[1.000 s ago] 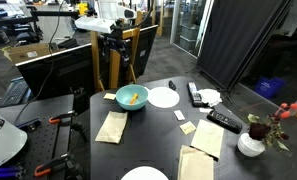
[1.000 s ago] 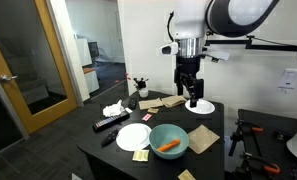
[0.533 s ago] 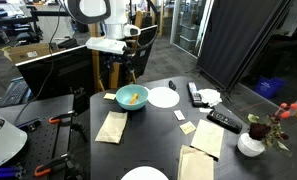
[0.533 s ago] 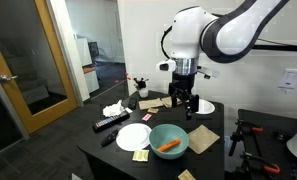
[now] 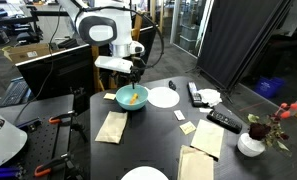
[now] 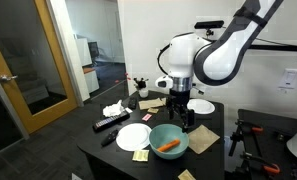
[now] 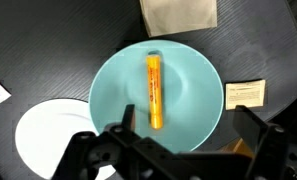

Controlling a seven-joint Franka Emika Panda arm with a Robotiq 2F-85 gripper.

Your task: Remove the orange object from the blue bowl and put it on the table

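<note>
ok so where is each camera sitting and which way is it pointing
Exterior view: beside the arm's base, looking along the table; shows the arm and gripper above the blue bowl.
Exterior view: at the table's bowl end, facing the arm behind the blue bowl.
Wrist view: looks straight down into the blue bowl; open gripper fingers along the bottom edge.
Shared: the orange object in the blue bowl.

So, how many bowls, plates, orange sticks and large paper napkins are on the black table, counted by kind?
Light teal-blue round plastic bowl: 1
Slim bright-orange stick, lying in the bowl: 1
Flat white round plates: 2
Large tan paper napkins: 3
Total: 7
</note>
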